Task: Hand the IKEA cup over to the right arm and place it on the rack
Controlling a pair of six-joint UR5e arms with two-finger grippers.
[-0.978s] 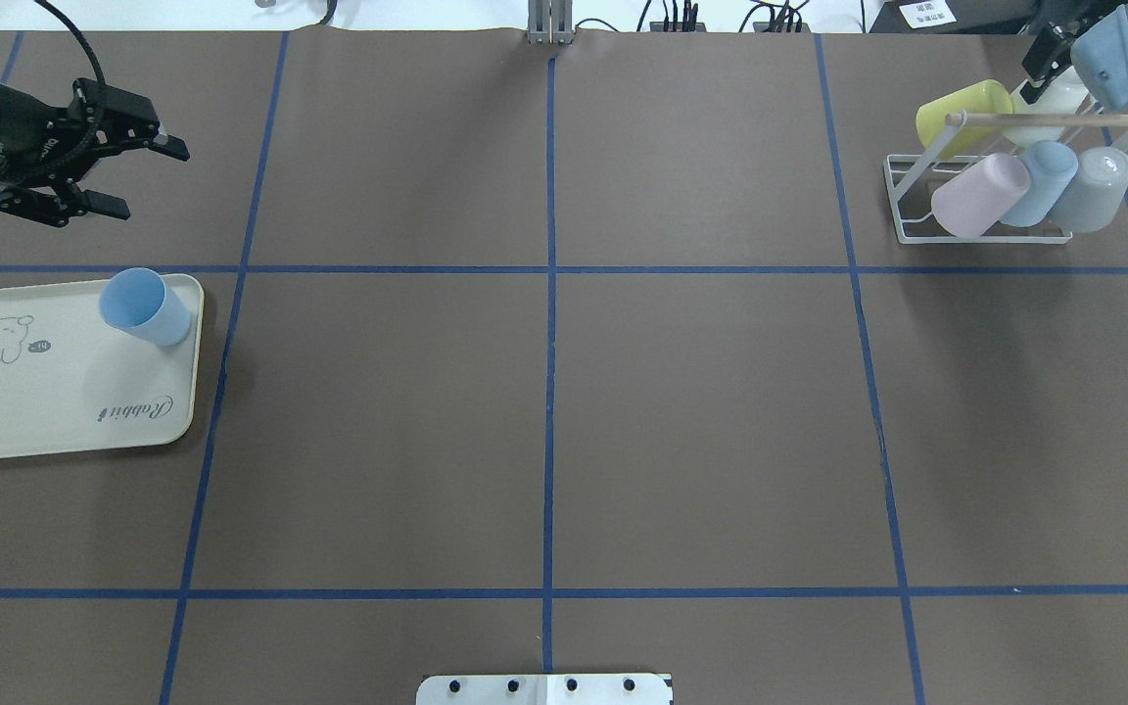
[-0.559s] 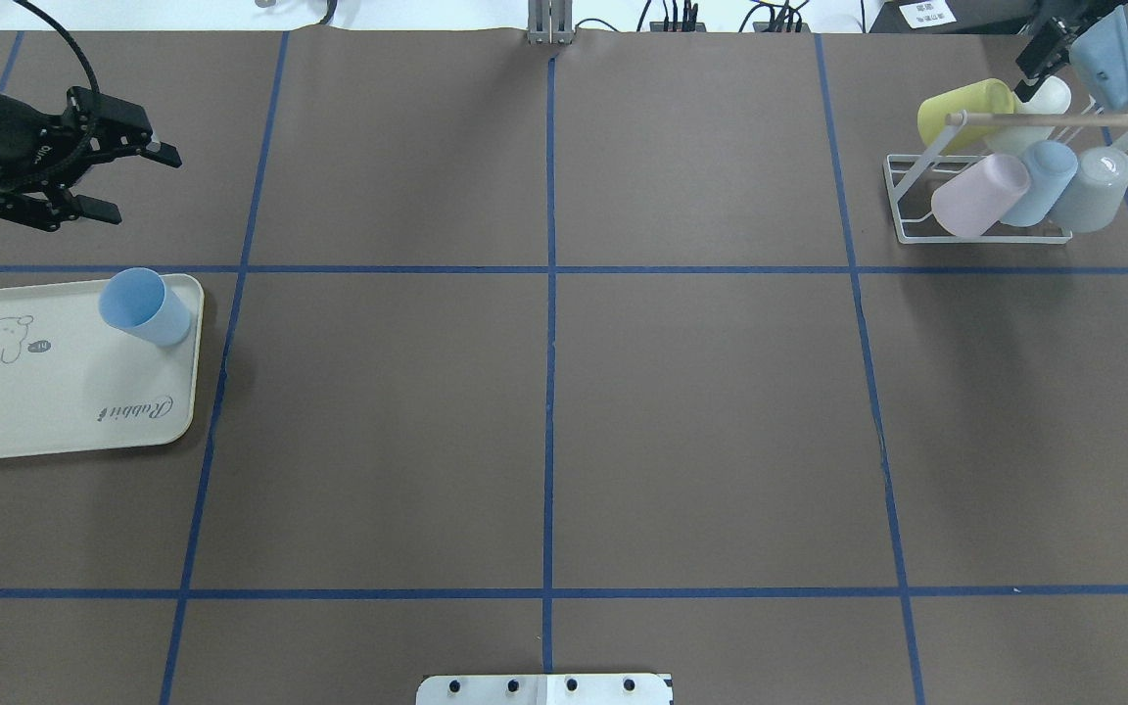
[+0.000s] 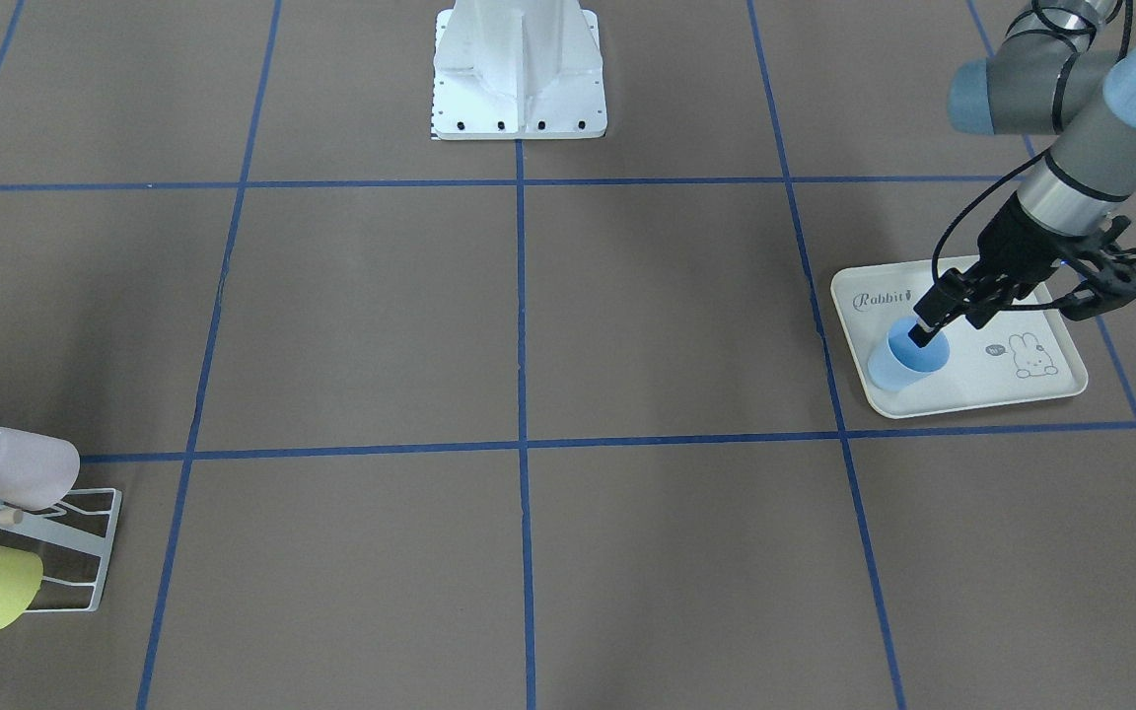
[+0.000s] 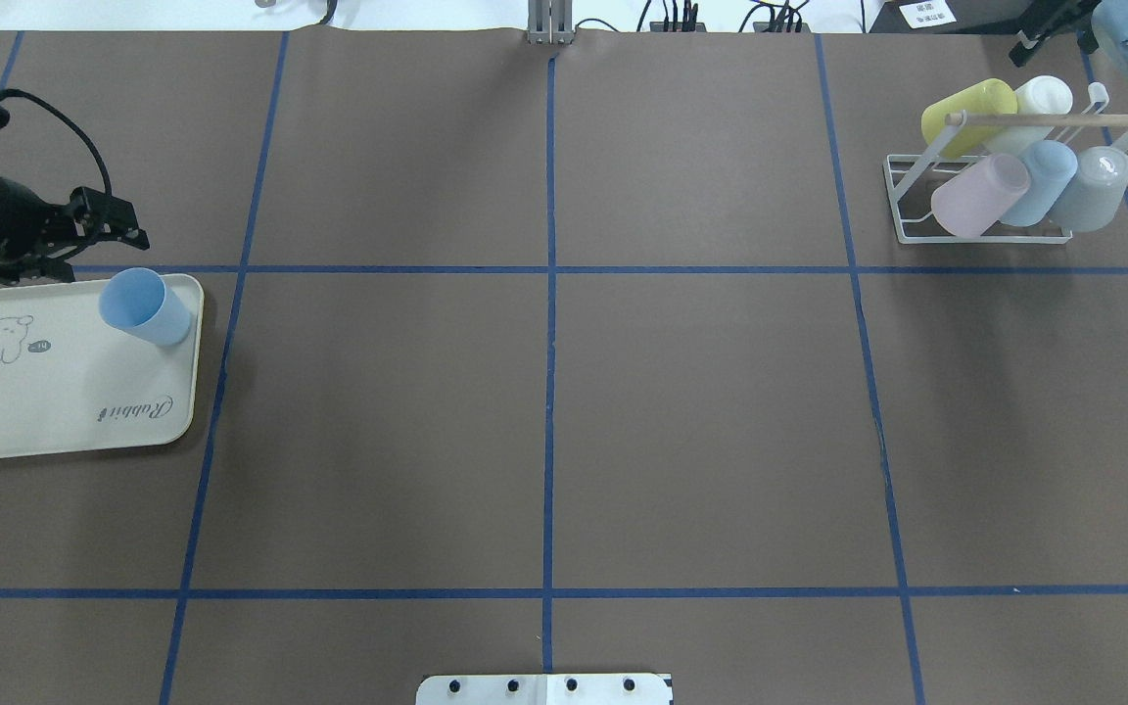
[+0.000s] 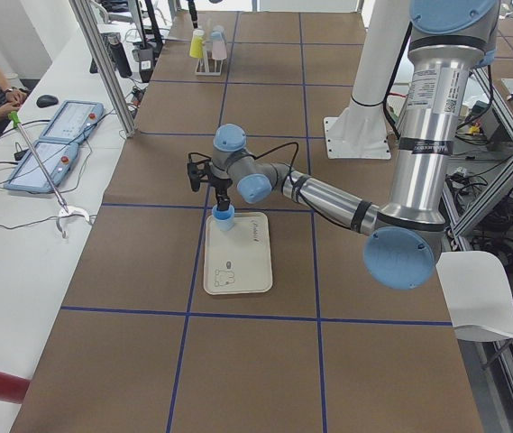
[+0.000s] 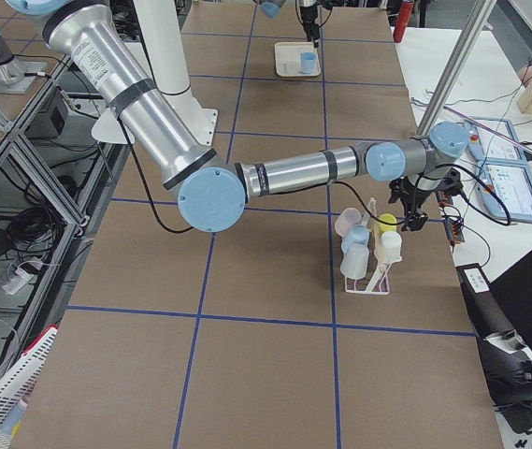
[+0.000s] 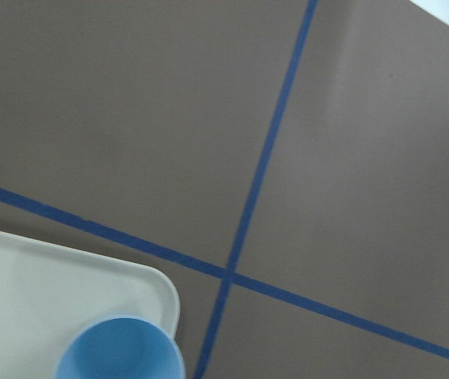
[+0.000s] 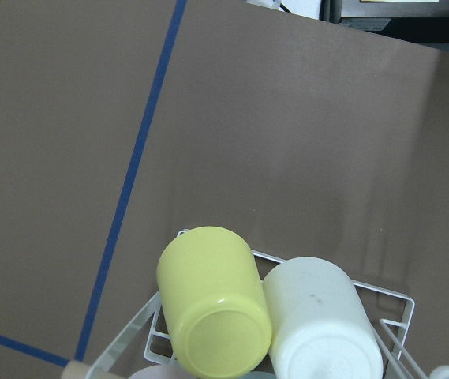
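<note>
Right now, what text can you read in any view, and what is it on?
"Rabbit": cursive print on the cream rectangular plastic tray.
Small speech bubble on that tray: too small to read.
White label on the left arm: too small to read.
White sign at the overhead view's top right: blurred.

The tray bears the word "Rabbit" in grey script near one short edge. It reads upright in the front-facing view and upside down in the overhead view. Beside the rabbit drawing is a small speech bubble whose letters are too small to be sure of. A white label beyond the table's far edge and a sticker on the left arm carry print too fine to read.
</note>
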